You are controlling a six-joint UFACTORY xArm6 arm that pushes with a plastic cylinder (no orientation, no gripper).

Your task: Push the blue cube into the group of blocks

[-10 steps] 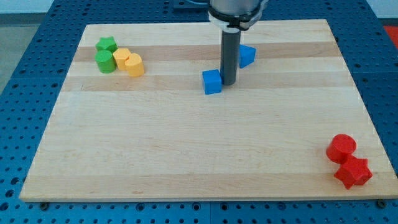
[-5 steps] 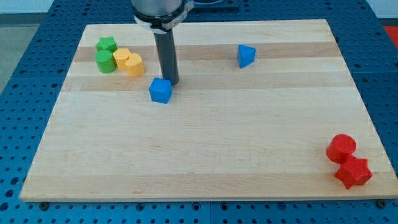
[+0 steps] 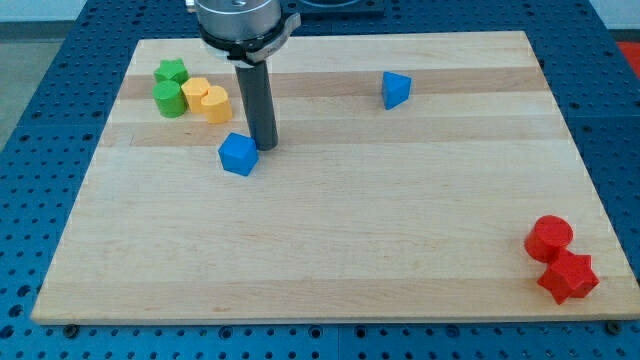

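At the view's upper left of the pale wooden board, which lies on a blue perforated table, sits the group of blocks: a green star-shaped block nearest the top, a green cylinder touching it just below, then a yellow hexagonal block touching the green cylinder on its right, and a yellow heart-shaped block pressed against that one, a little lower and further right. Below and to the right of the yellow heart-shaped block, near it but apart, stands the blue cube, turned so that one corner faces the view's bottom. The straight dark rod comes down from the arm's grey metal collar at the top edge, and my tip rests on the board right at the cube's upper right side, touching it or very nearly so; the arm carries no hand, so there is nothing to open or close. Further right, well apart near the top edge, is a blue wedge-shaped block. At the lower right corner a red cylinder touches a red star-shaped block just below it.
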